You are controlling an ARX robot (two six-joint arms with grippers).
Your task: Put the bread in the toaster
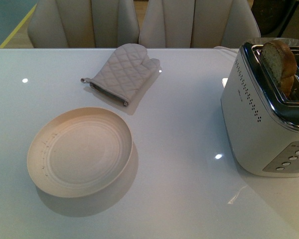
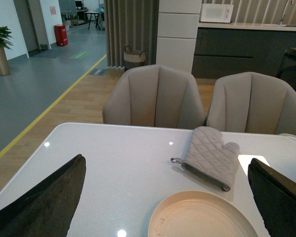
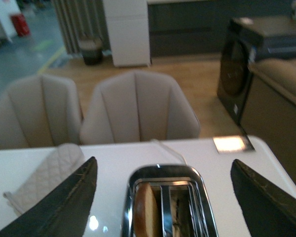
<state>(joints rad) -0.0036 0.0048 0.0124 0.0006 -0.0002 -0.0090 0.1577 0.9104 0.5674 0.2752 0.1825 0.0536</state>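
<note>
Your right fingers [image 3: 163, 197] hung spread and empty above the boxy silver-white toaster [image 1: 264, 114], where the light-brown bread slice [image 1: 279, 62] stood upright in one slot; your left fingers [image 2: 167, 197] were released over the worktop [image 1: 179, 149].

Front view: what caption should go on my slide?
Bread stands in the toaster; plate and mitt sit nearby.

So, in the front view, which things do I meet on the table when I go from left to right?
plate → oven mitt → toaster, with the bread standing in its slot.
</note>
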